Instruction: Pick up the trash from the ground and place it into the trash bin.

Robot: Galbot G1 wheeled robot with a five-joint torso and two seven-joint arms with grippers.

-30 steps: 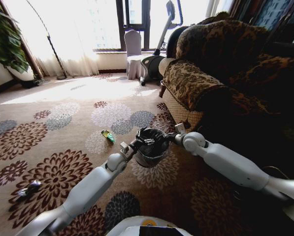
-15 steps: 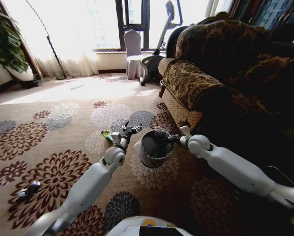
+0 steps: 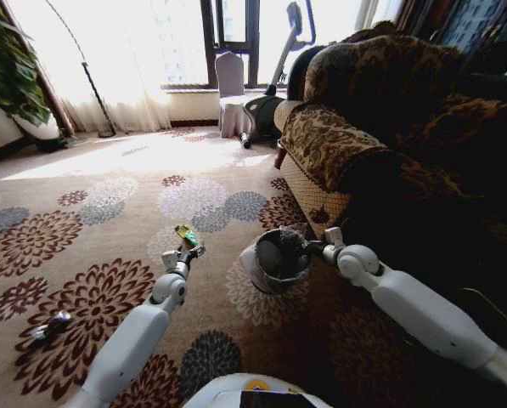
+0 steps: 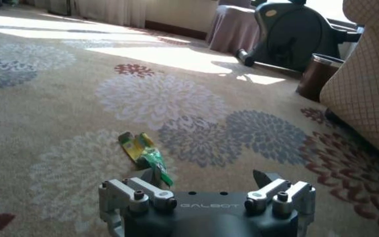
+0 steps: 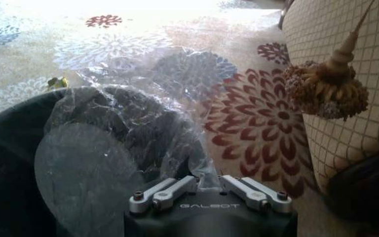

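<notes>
Green wrapper [image 4: 144, 154] lies on the flowered carpet [image 3: 109, 212] just beyond the left gripper [image 4: 206, 178], near its left finger; those fingers [image 4: 151, 176] are spread apart, holding nothing. Right gripper [image 5: 206, 180] is clenched on the trash bin [image 3: 274, 262], tilted beside the sofa [image 3: 338, 144].

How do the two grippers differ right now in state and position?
The left gripper is open and empty, fingers spread just short of the green wrapper on the carpet. The right gripper is shut on the trash bin, pinching its bagged rim and holding it tilted beside the sofa. Both sit low near the floor.
</notes>
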